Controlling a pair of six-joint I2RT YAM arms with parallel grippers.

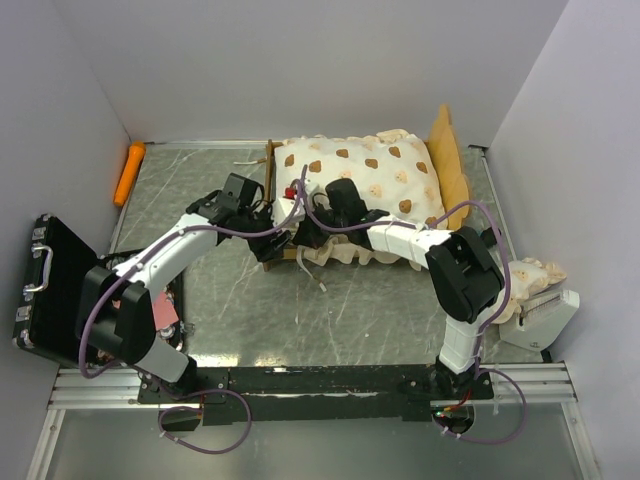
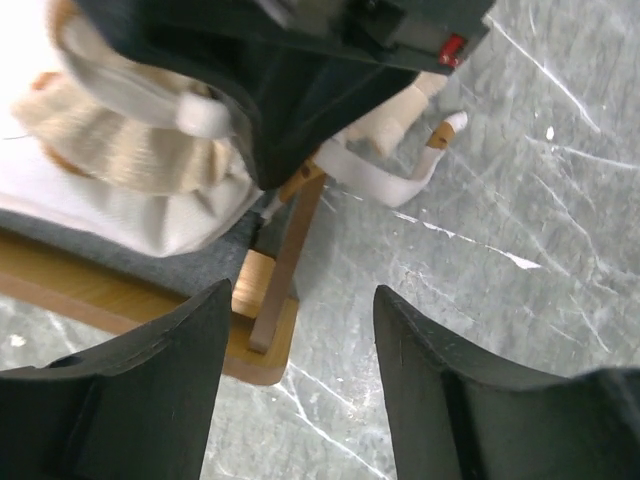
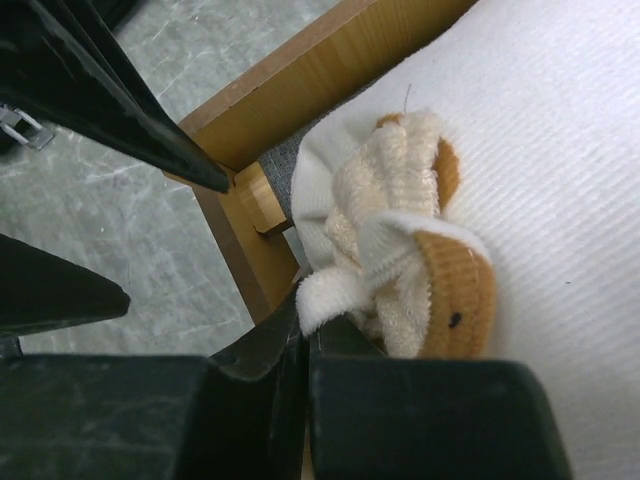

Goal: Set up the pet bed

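Right wrist view is showing the right gripper with its jaws pressed all but together on the ruffle of the mattress, at the near corner of the bed frame. That thin pinch is where I judge trouble is waiting: it is taking in only a fold of soft trim, so a hard pull is likely to let the fabric slide out, or to drag the light pet bed across the table. The left gripper is hanging over the same corner with its jaws wide apart and nothing in them, the frame's leg showing between its fingers. With both arms crowding one corner, the two grippers are sitting very close, and a sideways move by either is risking a knock or a snag in the purple cables looping off the wrists. A white ribbon is trailing onto the table near the leg and is liable to catch under a finger. The pet bed is standing at the far middle of the table, its headboard to the right, the mattress lying in it. The pillow is lying well apart at the right edge, on a white block beside the right arm's elbow, so reaching it is calling for that arm to fold back. A black case is standing at the left edge and an orange toy is lying in the far left corner.
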